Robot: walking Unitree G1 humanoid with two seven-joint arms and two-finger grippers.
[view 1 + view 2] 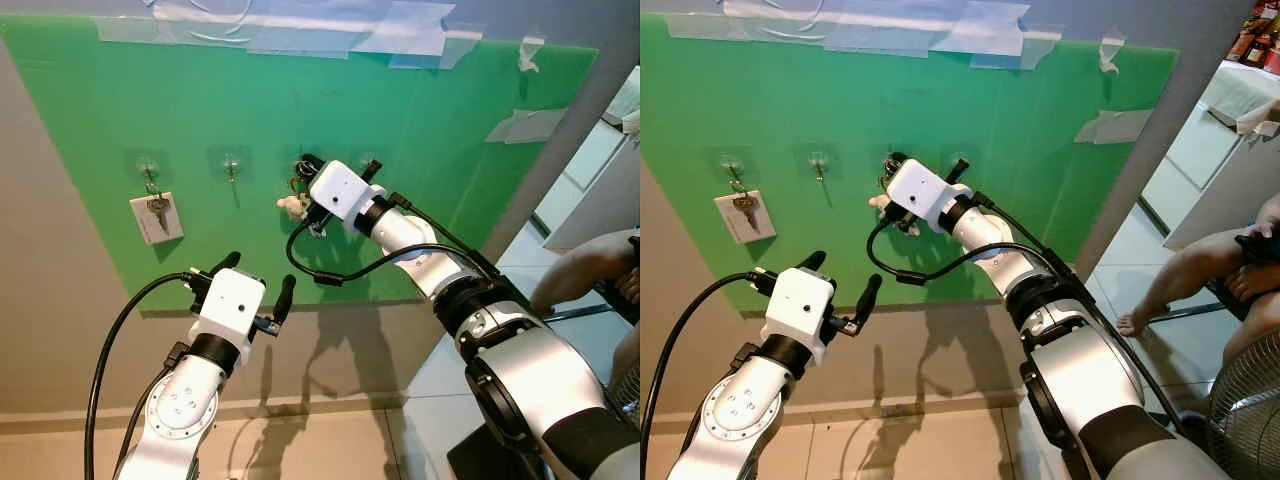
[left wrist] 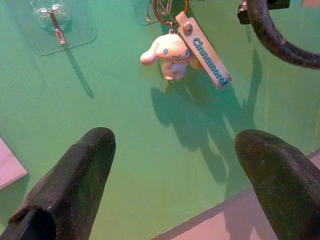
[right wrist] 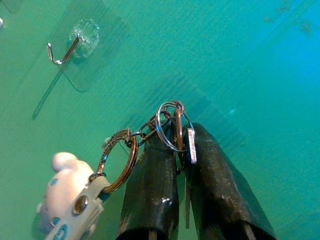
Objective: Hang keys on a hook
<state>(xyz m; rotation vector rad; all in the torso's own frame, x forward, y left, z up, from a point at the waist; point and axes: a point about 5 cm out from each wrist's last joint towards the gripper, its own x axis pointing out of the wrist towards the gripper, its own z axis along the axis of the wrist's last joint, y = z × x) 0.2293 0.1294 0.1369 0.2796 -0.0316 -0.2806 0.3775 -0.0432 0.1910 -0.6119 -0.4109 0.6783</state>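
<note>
A green board (image 1: 420, 150) is taped to the wall and takes up most of the upper frame, with a row of small clear stick-on hooks across its middle. The right gripper (image 3: 182, 150) is raised against the board at centre frame, its two black fingers pressed close together and pinching the keys (image 3: 172, 131) by their cluster of metal rings, right against the board's surface. From those rings a larger bronze ring (image 3: 119, 160) hangs off to one side, carrying a white moulded charm (image 2: 167, 50) and a pale tag printed with blue letters (image 2: 204, 49). In the right wrist view an unused hook (image 3: 67, 47) sits near the upper left corner, apart from the rings. I cannot tell whether the rings sit over a hook, as the fingers cover that spot.

The left gripper (image 1: 258, 285) hovers lower down, left of centre, its fingers spread wide with nothing between them and pointing at the board below the charm. The same bare hook (image 2: 55, 25) shows in the upper left of its wrist view.

At the left of the board, a single key (image 1: 158, 210) hangs from a hook over a white card (image 1: 156, 218). At the right edge of the frame a person's bare leg and foot (image 1: 1180, 275) rest on the tiled floor (image 1: 1130, 250).
</note>
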